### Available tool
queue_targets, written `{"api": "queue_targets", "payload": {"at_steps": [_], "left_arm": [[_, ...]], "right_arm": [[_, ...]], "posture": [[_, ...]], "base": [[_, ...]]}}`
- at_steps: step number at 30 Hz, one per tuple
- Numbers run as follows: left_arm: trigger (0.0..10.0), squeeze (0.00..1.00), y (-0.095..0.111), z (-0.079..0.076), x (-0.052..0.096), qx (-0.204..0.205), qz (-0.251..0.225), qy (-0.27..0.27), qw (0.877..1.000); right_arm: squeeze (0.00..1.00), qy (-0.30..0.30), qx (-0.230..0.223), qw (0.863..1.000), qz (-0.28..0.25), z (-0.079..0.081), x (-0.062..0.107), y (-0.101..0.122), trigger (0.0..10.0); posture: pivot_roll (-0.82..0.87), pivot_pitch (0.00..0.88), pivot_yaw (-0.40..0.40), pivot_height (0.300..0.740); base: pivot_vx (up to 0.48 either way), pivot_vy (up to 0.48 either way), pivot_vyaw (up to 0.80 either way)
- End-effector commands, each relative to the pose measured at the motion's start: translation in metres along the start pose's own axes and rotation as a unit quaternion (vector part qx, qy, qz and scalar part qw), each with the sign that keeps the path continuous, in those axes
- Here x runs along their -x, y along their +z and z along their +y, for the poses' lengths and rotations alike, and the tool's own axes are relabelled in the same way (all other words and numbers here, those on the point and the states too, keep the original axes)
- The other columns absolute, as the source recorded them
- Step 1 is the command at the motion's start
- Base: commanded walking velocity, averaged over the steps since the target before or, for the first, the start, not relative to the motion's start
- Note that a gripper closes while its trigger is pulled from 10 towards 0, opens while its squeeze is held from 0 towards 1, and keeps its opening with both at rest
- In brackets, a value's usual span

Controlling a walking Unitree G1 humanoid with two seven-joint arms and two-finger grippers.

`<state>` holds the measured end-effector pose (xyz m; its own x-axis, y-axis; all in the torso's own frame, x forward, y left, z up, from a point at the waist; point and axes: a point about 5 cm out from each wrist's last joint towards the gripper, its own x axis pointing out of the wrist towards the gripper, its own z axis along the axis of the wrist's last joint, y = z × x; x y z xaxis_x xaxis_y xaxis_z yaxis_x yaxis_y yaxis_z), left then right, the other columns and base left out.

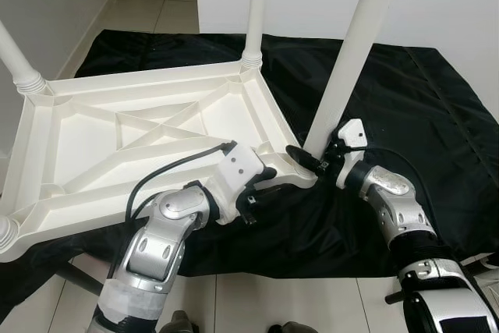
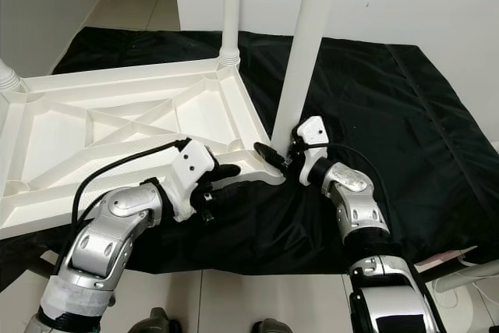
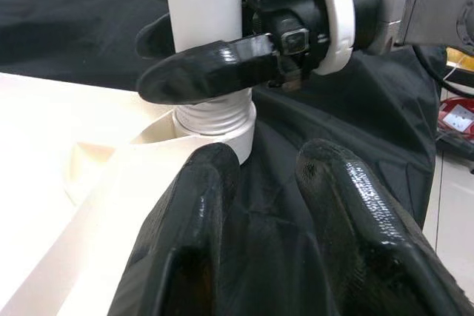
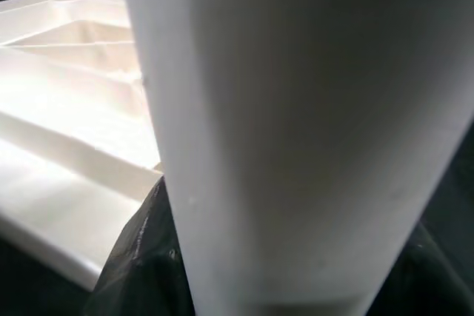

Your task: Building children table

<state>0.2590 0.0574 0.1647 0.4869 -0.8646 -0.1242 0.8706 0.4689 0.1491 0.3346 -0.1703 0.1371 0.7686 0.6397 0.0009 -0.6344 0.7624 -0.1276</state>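
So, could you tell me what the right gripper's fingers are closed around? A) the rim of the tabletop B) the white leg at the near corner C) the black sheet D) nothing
B: the right gripper clamps the white leg just above its threaded base, as the left wrist view shows.

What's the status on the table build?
Right gripper clamped on table leg at its base. Left gripper open by upturned tabletop corner. Nothing in the way.

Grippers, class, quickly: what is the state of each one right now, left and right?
Left gripper: open, fingers by the upturned tabletop corner, holding nothing.
Right gripper: shut on the white table leg, just above its threaded socket.
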Motion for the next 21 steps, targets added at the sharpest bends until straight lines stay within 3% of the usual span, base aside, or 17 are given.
{"api": "queue_targets", "payload": {"at_steps": [1,6,10,12,14,16,18,21], "left_arm": [[10.0,0.0,-0.001,0.008,-0.002,-0.001,0.002,0.087,0.996],[10.0,0.0,0.0,0.01,-0.003,-0.003,0.0,0.087,0.996],[10.0,0.0,0.002,0.013,-0.002,-0.009,-0.003,0.09,0.996],[10.0,0.0,0.002,0.013,-0.002,-0.009,-0.003,0.09,0.996],[10.0,0.0,0.003,0.014,-0.002,-0.011,-0.008,0.093,0.996],[10.0,0.0,0.003,0.014,-0.002,-0.011,-0.008,0.093,0.996],[10.0,0.0,0.003,0.014,-0.003,-0.012,-0.012,0.096,0.995],[10.0,0.0,0.004,0.015,-0.004,-0.012,-0.014,0.097,0.995]], "right_arm": [[0.0,-0.062,-0.013,0.997,0.044,-0.006,0.011,-0.018,10.0],[0.0,-0.117,-0.026,0.992,0.044,0.0,0.011,-0.022,10.0],[0.0,-0.222,-0.064,0.972,0.037,0.016,0.004,-0.022,10.0],[0.0,-0.222,-0.064,0.972,0.037,0.016,0.004,-0.022,10.0],[0.0,-0.293,-0.094,0.951,0.035,0.03,0.0,-0.022,10.0],[0.0,-0.293,-0.094,0.951,0.035,0.03,0.0,-0.022,10.0],[0.0,-0.375,-0.112,0.919,0.042,0.047,-0.003,-0.022,10.0],[0.0,-0.393,-0.116,0.911,0.044,0.053,-0.005,-0.021,10.0]], "posture": [[-0.03,0.04,-0.008,0.74],[-0.03,0.037,0.003,0.74],[-0.03,0.035,0.01,0.74],[-0.03,0.035,0.01,0.74],[-0.04,0.031,0.011,0.74],[-0.04,0.031,0.011,0.74],[-0.04,0.027,0.006,0.74],[-0.04,0.027,0.006,0.74]], "base": [[0.0,0.0,0.0],[0.0,0.0,0.0],[0.0,0.0,0.0],[0.0,0.0,0.0],[0.0,0.0,0.0],[0.0,0.0,0.0],[0.0,0.0,0.0],[0.0,0.0,0.0]]}}
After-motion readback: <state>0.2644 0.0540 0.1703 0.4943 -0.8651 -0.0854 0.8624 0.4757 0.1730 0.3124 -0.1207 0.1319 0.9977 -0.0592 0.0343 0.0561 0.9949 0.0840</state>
